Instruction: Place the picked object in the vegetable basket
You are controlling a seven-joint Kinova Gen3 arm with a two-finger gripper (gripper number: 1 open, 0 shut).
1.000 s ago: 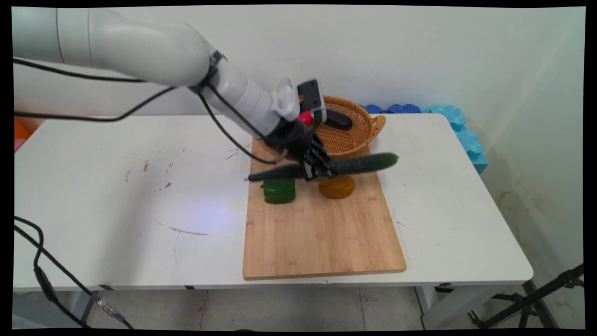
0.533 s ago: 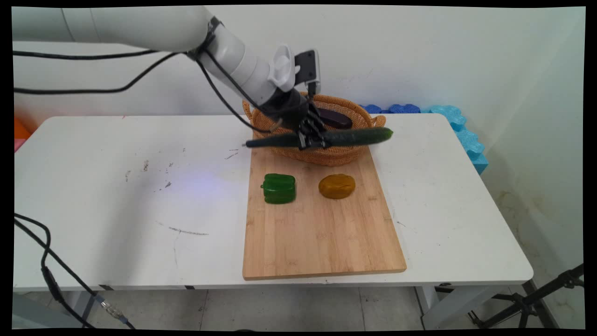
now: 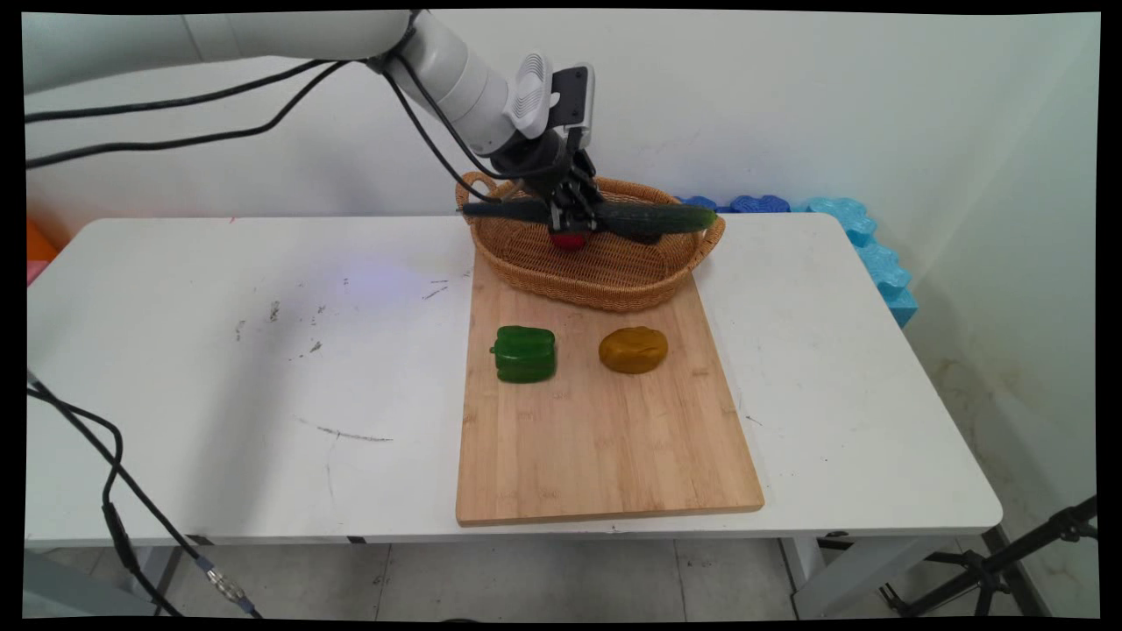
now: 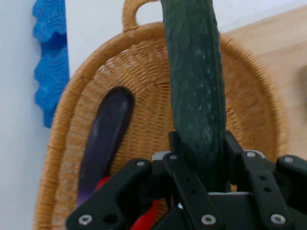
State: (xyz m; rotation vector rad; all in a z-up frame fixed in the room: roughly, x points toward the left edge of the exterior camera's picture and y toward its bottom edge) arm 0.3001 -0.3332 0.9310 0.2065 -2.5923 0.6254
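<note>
Cucumber (image 3: 653,218) hangs level over the basket (image 3: 605,272), clamped near its middle by the gripper (image 3: 570,213), both ends sticking out past the rim. Down inside the basket, an eggplant (image 4: 103,139) lies along the wicker, a red thing (image 3: 569,240) right beneath the hand. The basket sits on the far end of the board (image 3: 605,438). Closer in, a green pepper (image 3: 524,353) and a yellow-brown lump (image 3: 633,350) rest side by side, apart.

Robot lab, white table (image 3: 219,350), bare wall (image 3: 833,105), tripod leg (image 3: 1008,561)
</note>
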